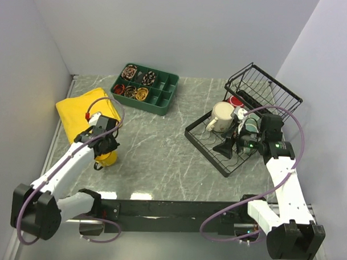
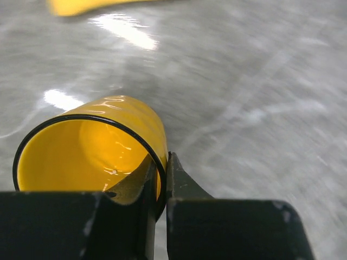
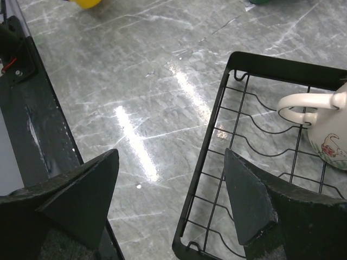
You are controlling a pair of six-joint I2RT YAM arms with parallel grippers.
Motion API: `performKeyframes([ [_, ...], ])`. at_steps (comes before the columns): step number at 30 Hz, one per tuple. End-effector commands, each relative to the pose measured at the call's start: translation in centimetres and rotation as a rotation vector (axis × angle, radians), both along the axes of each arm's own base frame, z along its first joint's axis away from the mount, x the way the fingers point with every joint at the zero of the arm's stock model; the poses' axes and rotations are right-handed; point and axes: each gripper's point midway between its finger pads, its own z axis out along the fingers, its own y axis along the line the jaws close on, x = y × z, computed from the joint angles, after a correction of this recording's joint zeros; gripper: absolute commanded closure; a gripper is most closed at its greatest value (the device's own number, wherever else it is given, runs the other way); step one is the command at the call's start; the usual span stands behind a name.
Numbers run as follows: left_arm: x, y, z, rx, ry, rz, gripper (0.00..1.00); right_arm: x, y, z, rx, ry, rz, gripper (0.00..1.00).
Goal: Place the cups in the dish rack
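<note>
I work in a robot test cell, not a real kitchen; plain white walls [image 1: 177, 33] box in a grey marble-look tabletop [image 1: 161, 146]; my left arm [image 1: 69, 163] and right arm [image 1: 286, 179] stand on a black rail [image 1: 176, 210]; a purple cable [image 1: 301, 143] loops free; the only kitchenware is a dish rack [image 1: 204, 139], a green compartment tray [image 1: 160, 101] and some mugs.

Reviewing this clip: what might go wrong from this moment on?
The left gripper pinches only the glossy wall of the yellow mug at its rim, so it may slip or swing when lifted. The right gripper hangs open over the edge of the dish rack, near the cream mug; the arms could collide at delivery.
</note>
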Motion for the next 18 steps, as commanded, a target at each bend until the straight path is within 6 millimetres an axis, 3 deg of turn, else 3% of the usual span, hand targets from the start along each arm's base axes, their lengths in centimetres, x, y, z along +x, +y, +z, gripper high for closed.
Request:
performKeyframes([
  [1,3.0,-5.1,7.9,-0.186,-0.298,-0.280,0.99,-0.4,0.2,0.2,0.013,-0.009,0.038,0.15],
  [2,3.3,-7.5,9.7,-0.276,-0.369,-0.381,0.99,-0.9,0.3,0.0,0.010,0.005,0.058,0.15],
  [4,3.2,-9.6,12.1,-0.378,-0.458,-0.473,0.99,-1.1,0.6,0.5,0.020,0.013,0.097,0.15],
  [5,3.7,-11.0,14.3,-0.441,-0.547,-0.525,0.99,-1.5,0.6,0.4,0.014,0.019,0.120,0.14],
  [8,2.6,-14.6,16.3,-0.693,-0.580,-0.610,0.99,-1.5,1.0,1.1,0.020,-0.001,0.152,0.12],
  [9,2.8,-15.7,18.2,-0.760,-0.648,-0.652,0.99,-1.5,1.3,1.4,0.022,-0.007,0.162,0.11],
  [11,2.4,-17.4,19.6,-0.895,-0.655,-0.630,0.99,-1.2,1.7,2.1,0.039,-0.019,0.162,0.08],
  [12,2.7,-17.8,21.8,-0.939,-0.740,-0.637,0.99,-1.3,2.3,2.5,0.050,-0.024,0.187,0.07],
  [14,2.6,-19.4,23.7,-1.064,-0.747,-0.596,0.99,-1.3,3.6,3.6,0.099,-0.031,0.227,0.04],
  [18,2.9,-21.1,29.8,-1.252,-0.866,-0.488,0.99,-0.2,5.9,6.3,0.176,-0.062,0.239,0.00],
])
